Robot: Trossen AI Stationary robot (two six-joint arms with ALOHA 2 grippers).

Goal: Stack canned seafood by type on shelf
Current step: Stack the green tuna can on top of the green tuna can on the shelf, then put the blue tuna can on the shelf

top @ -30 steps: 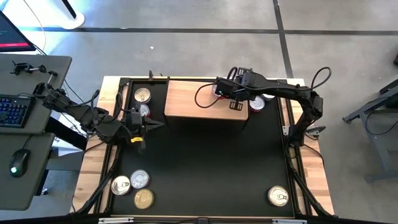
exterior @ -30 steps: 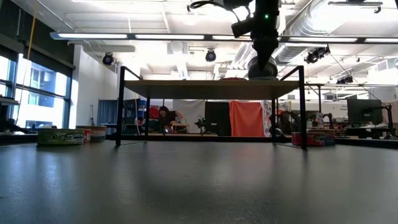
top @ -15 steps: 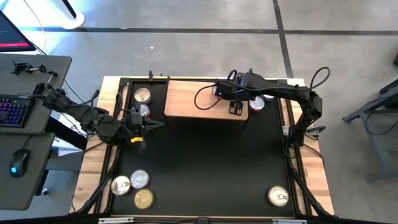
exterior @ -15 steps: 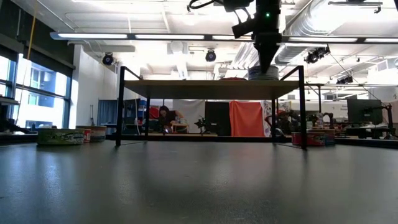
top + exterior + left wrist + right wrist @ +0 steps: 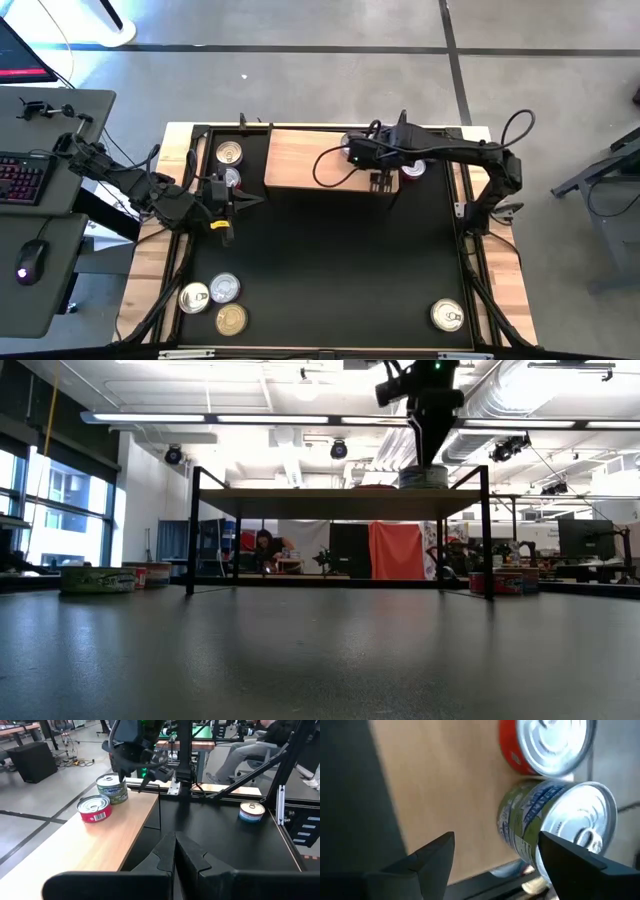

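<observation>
Right now your right gripper (image 5: 492, 855) hangs above the right end of the shelf (image 5: 300, 160) with its fingers (image 5: 432, 857) spread wide and nothing between them. Just ahead of the fingertips a green-labelled can (image 5: 555, 827) stands on the wood, free of both pads; its wrapper carries blue lettering, but you cannot read a brand from it. Right beside that can, farther from the gripper, sits a red-sided can (image 5: 547, 745) with a silver lid, and no writing on it is legible either.

From the left wrist view you see the same pair, the green can (image 5: 112, 788) and the red one (image 5: 94, 808), close together on the board under the right arm, and a blue-banded tin (image 5: 251, 811) on the black mat (image 5: 330, 260) beyond.

Your left gripper (image 5: 252, 200) waits off the shelf's left end, high over the mat, its fingers pressed together on nothing. Two tins (image 5: 229, 153) lie just beside it, towards the table's back edge. Three more cans (image 5: 222, 290) cluster at the near left of the mat, one can (image 5: 447, 314) sits at the near right, and another red can (image 5: 412, 168) rests past the shelf's right end, near the right arm
</observation>
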